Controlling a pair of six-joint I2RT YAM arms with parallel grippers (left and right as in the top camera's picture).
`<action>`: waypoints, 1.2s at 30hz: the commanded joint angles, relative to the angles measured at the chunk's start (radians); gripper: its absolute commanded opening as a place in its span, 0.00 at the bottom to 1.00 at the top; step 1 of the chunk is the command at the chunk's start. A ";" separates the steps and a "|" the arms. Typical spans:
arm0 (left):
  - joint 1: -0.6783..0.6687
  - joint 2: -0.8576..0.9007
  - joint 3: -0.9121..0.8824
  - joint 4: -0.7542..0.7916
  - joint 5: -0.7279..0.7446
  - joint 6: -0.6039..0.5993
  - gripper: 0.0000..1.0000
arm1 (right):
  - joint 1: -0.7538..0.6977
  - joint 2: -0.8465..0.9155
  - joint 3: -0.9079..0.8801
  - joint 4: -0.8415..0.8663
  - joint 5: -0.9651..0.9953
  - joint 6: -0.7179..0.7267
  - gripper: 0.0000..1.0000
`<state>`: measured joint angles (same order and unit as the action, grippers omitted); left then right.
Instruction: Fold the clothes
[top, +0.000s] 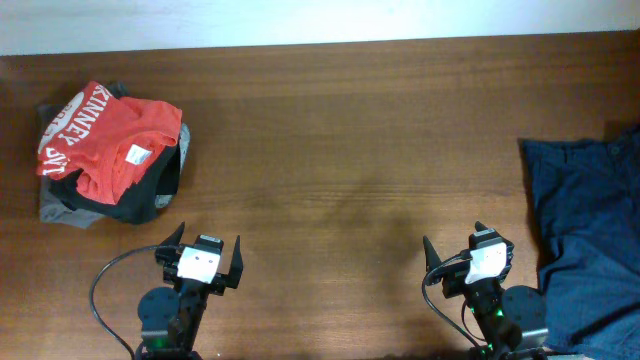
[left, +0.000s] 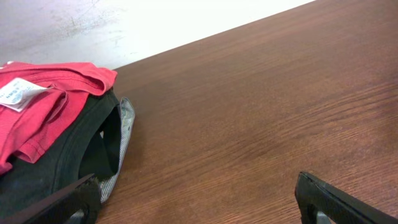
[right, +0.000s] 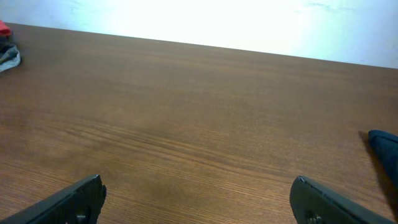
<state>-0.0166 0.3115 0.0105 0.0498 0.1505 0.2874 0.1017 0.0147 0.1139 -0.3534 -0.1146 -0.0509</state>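
The dark navy shorts (top: 588, 232) lie spread at the table's right edge, partly cut off by the frame. A corner of them shows at the right edge of the right wrist view (right: 387, 148). My right gripper (top: 453, 247) is open and empty at the front, just left of the shorts; in its own view (right: 198, 198) only bare wood lies between the fingers. My left gripper (top: 206, 243) is open and empty at the front left; in its own view (left: 198, 198) it is over bare wood.
A pile at the far left holds a red shirt with white lettering (top: 108, 135) on top of black and grey garments (top: 150, 195). It also shows in the left wrist view (left: 43, 102). The brown wooden table (top: 350, 150) lies between the two piles.
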 joint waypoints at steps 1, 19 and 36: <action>-0.002 -0.006 0.002 0.036 0.022 -0.013 0.99 | 0.003 -0.006 -0.006 0.014 -0.010 0.007 0.99; 0.000 0.072 0.359 -0.175 0.067 -0.085 0.99 | 0.002 0.343 0.241 0.145 -0.110 0.094 0.99; 0.000 0.857 1.081 -0.807 0.182 -0.160 0.99 | -0.004 1.392 1.105 -0.486 -0.309 0.108 0.99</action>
<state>-0.0166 1.0721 1.0176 -0.7345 0.2485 0.1478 0.1013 1.3224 1.1427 -0.8124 -0.3561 0.0383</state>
